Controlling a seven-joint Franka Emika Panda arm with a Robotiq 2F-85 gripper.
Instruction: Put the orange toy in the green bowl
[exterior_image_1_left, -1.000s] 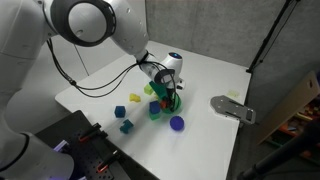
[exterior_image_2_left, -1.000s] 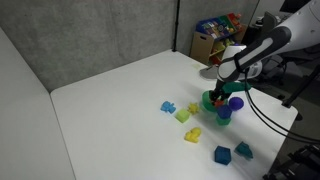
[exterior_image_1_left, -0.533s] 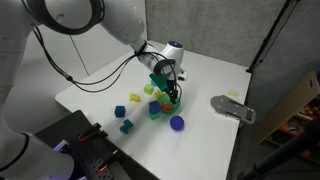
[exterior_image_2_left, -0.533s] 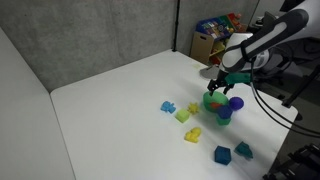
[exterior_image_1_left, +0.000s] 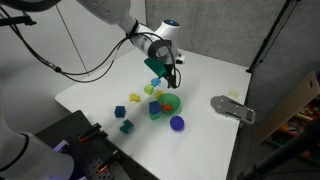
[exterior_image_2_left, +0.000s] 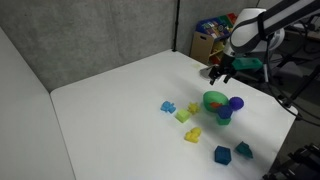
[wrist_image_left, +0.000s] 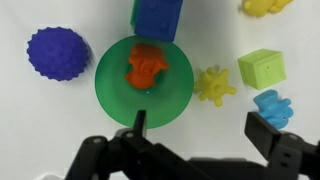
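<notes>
The orange toy (wrist_image_left: 148, 66) lies inside the green bowl (wrist_image_left: 115, 92), seen from straight above in the wrist view. In both exterior views the bowl (exterior_image_1_left: 169, 102) (exterior_image_2_left: 214, 100) stands on the white table among the toy blocks. My gripper (wrist_image_left: 200, 130) hangs well above the bowl (exterior_image_1_left: 168, 72) (exterior_image_2_left: 222, 72), open, with nothing between its fingers. One fingertip (wrist_image_left: 138, 124) shows over the bowl's near rim, the other (wrist_image_left: 265, 128) beside a light blue toy.
A purple ball (wrist_image_left: 58, 53) (exterior_image_1_left: 176, 123) sits right beside the bowl. A blue block (wrist_image_left: 158, 17) touches its far rim. Yellow and green toys (wrist_image_left: 212, 84) (wrist_image_left: 262, 68) lie close by, blue blocks (exterior_image_1_left: 120, 111) further off. A grey device (exterior_image_1_left: 232, 108) rests near the table edge.
The gripper opened, left the orange toy in the bowl, and has risen clear above it.
</notes>
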